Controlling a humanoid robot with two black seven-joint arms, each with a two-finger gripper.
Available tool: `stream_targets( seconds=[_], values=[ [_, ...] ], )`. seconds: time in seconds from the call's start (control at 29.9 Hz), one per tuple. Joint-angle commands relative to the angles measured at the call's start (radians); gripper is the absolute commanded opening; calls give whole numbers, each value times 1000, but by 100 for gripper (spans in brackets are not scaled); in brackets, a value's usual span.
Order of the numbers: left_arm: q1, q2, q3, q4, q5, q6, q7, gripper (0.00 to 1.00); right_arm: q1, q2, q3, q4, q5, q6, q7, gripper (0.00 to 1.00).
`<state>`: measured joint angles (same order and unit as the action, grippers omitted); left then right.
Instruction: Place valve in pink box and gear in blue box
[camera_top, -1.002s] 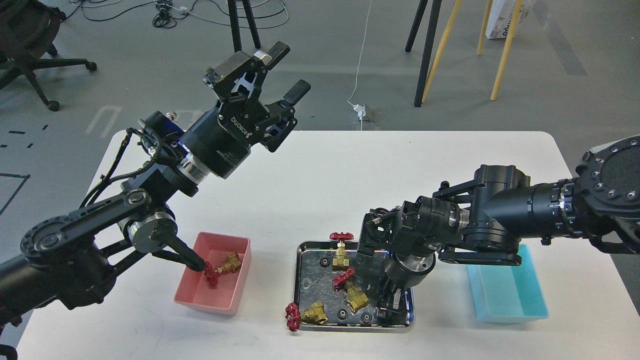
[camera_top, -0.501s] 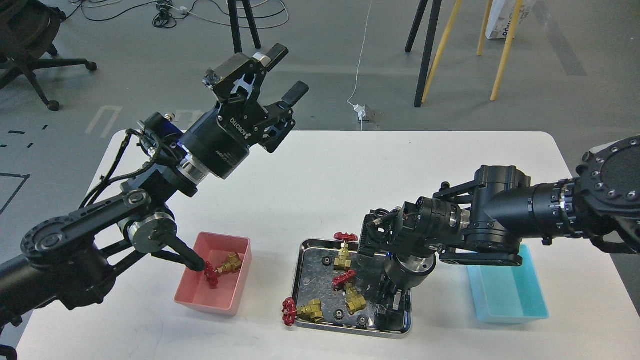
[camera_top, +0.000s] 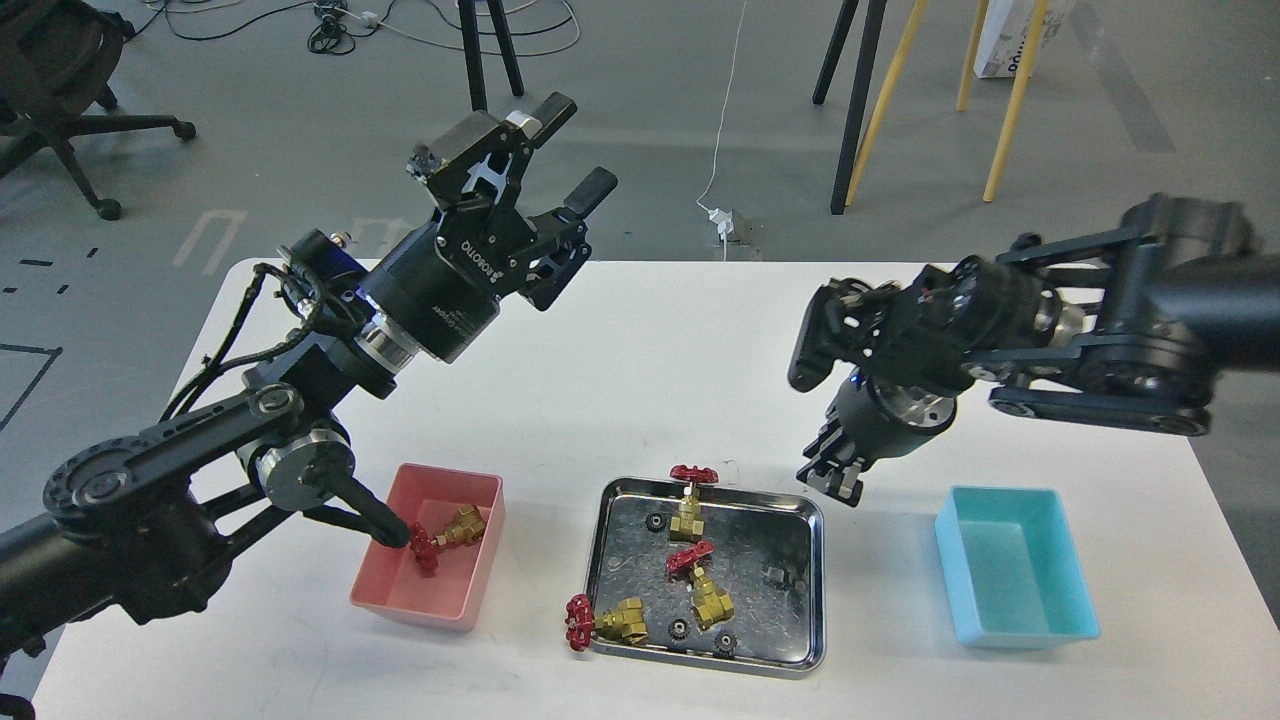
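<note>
A valve (camera_top: 447, 535) lies in the pink box (camera_top: 412, 604) at the front left. Three more valves lie in the steel tray (camera_top: 757, 528): one upright (camera_top: 686, 498), one in the middle (camera_top: 702, 583), and one (camera_top: 606, 621) over the tray's left rim. Tiny black gears (camera_top: 678, 628) lie in the tray, and a small dark reflection shows at its right. The blue box (camera_top: 1012, 578) at the front right is empty. My left gripper (camera_top: 567, 143) is open and empty, raised over the table's far left. My right gripper (camera_top: 832, 480) hangs above the tray's right far corner; its fingers look like one dark clump.
Chair and easel legs, cables and a power plug (camera_top: 722, 222) are on the floor beyond the table's far edge. My left arm's elbow link (camera_top: 345, 495) hangs close over the pink box's left wall. Bare white tabletop lies between tray and blue box.
My right gripper has lifted out of the tray and moved up and right. The tray shifted slightly while the gripper was in it. The left arm has barely moved.
</note>
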<state>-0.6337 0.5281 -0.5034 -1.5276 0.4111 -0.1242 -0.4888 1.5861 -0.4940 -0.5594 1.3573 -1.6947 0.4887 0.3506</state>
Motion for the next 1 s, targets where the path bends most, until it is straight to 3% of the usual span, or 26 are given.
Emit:
stream_targets(
  seconds=[0.0,0.17,0.4,0.5,0.57,0.6,0.63,0.84,0.97],
  values=[
    [0,-8,3,1,0,0,0,70,11,-222,-26,92,-64,0,-10,1],
    [0,-20,3,1,5,1,0,70,-81,-406,-51,149,-226,0,-56,1],
    [0,-45,5,1,34,1,0,70,-219,-454,19,168,-226,0,-62,7],
    [8,-45,5,1,34,1,0,70,-283,-451,108,168,-226,0,-62,28],
    [12,-45,5,1,34,1,0,70,-322,-449,159,166,-221,0,-62,72],
    [12,-45,5,1,34,1,0,71,-334,-449,174,164,-220,0,-65,89],
    [12,-45,5,1,34,1,0,71,-345,-449,185,163,-218,0,-67,96],
    [23,-43,3,1,34,1,0,71,-350,-454,271,155,-91,0,-127,99],
    [13,-36,-10,36,31,-3,0,71,-356,-448,462,97,126,0,-127,99]
  ],
)
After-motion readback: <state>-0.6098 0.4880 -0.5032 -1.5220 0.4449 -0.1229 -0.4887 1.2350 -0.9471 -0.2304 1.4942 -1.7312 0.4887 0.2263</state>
